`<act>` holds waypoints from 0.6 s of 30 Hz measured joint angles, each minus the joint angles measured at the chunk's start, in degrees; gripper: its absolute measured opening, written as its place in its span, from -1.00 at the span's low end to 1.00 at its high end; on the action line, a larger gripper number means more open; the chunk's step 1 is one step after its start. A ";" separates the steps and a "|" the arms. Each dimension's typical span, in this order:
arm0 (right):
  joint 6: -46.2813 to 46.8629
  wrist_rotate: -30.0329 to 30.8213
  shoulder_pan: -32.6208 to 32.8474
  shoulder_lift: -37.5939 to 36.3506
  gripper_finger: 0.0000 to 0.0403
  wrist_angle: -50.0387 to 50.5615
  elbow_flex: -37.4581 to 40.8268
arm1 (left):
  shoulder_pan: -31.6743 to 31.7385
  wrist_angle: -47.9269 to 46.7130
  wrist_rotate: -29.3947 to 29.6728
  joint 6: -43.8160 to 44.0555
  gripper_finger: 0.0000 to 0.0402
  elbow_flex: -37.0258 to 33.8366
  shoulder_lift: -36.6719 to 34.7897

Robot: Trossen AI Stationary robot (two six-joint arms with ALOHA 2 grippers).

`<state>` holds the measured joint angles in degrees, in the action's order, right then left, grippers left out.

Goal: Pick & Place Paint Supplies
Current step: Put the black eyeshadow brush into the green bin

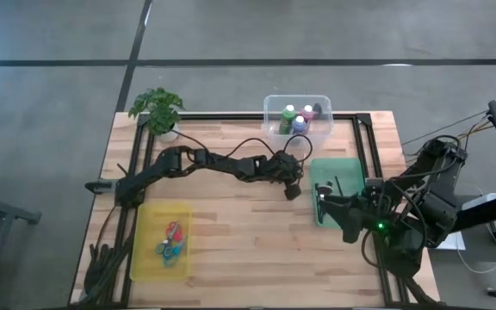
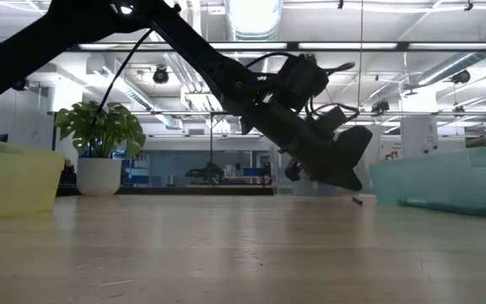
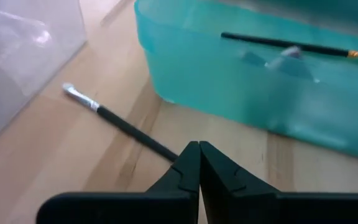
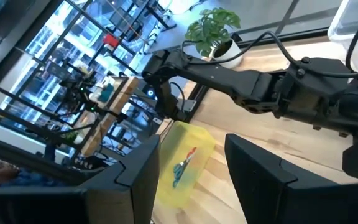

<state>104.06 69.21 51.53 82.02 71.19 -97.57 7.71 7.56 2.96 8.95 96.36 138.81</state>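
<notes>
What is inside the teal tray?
The teal tray holds one dark brush with an orange end. In the high view, the right arm covers part of the tray, so more may lie hidden.

In the left wrist view the left gripper (image 3: 199, 163) covers the near end of the dark brush (image 3: 120, 124) on the wood, so whether its closed fingertips grip the handle cannot be told. The teal tray (image 3: 229, 81) runs off the picture's edge, and the brush inside (image 3: 278, 43) is cut off with it. From above, the scissors (image 1: 170, 241) in the yellow tray (image 1: 145, 258) are too small to count.
</notes>
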 joint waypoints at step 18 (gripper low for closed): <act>-0.78 -0.02 0.00 -0.02 -0.12 0.03 0.03 | -0.16 -1.51 -2.61 -1.07 -0.96 5.14 3.93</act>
<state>103.28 69.19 51.53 82.00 71.21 -97.54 7.55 6.05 0.35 7.88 101.50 142.74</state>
